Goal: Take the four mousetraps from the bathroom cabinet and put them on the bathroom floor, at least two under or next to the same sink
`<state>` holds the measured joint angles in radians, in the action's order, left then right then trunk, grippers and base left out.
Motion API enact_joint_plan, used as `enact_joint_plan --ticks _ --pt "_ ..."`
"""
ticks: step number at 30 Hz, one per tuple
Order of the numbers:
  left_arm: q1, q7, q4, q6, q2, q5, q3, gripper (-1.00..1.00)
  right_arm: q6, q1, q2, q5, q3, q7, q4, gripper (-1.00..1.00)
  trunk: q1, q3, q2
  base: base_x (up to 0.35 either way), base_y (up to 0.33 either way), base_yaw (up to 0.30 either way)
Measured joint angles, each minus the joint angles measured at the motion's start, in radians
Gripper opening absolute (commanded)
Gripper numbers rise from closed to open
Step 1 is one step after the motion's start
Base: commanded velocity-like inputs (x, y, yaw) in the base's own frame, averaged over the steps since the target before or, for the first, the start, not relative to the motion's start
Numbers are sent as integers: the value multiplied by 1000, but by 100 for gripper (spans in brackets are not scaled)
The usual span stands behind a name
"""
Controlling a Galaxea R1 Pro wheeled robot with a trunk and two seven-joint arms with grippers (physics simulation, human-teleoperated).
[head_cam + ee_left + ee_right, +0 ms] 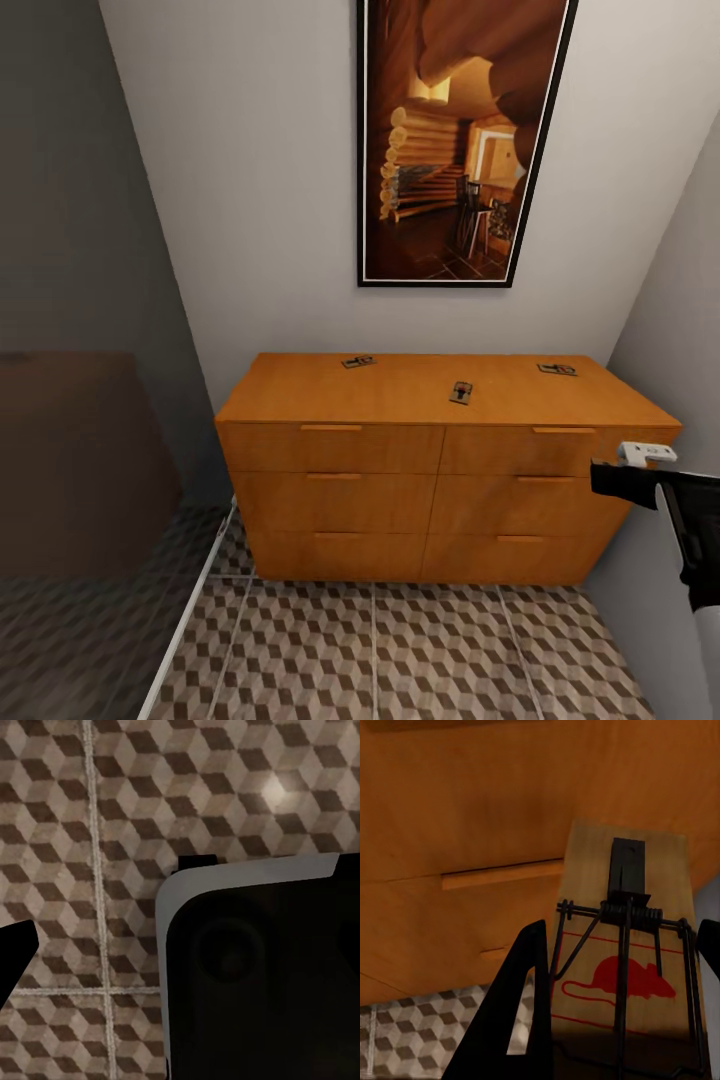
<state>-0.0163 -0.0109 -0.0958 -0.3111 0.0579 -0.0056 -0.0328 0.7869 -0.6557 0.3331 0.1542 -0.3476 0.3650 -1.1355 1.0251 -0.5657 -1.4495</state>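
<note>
At the head view's left a dim grey wall gives way to the brown, beige and white cube-patterned tile floor [400,650]; the left wrist camera looks straight down on that same floor [90,832], past a dark finger at the picture's edge, and from that alone I cannot tell whether the left gripper is apart or together. Centre stands the wide low orange-brown wooden chest of drawers [330,500], drawers closed, with three small flat tan mousetraps still on its top, likely left there because only one is carried at a time; the left mousetrap [358,361] lies with its long axis nearly across the top, slightly skewed; the middle mousetrap [461,392] runs front to back, a little tilted; the right mousetrap [557,369] lies crosswise near the back corner. Above hangs a tall black-framed picture of a log interior [460,140]. At the right edge the right gripper [650,462] hangs beside the chest's front corner; in its wrist view the fourth mousetrap [622,967] sits clamped between the black fingers [521,1020], its long axis running along them, wire spring and red mouse mark facing the camera, far end pointing toward the drawer fronts; held flat so, it should lay down cleanly on the tiles.
</note>
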Motion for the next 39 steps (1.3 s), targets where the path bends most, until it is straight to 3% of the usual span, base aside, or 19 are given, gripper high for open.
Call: enact_joint_plan --ticks 8,17,28,39 --pt "0 0 0 0 0 0 0 100 -95 0 1 1 0 0 105 -100 0 0 0 0 0 0" --pt "0 0 0 0 0 0 0 100 -126 0 2 1 0 0 177 -100 0 0 0 0 0 0" --pt "0 0 0 0 0 0 0 100 -263 0 -1 1 9 -1 350 -100 0 0 0 0 0 0" --pt "0 0 0 0 0 0 1 100 -512 0 -7 2 64 -2 632 -100 0 0 0 0 0 0"
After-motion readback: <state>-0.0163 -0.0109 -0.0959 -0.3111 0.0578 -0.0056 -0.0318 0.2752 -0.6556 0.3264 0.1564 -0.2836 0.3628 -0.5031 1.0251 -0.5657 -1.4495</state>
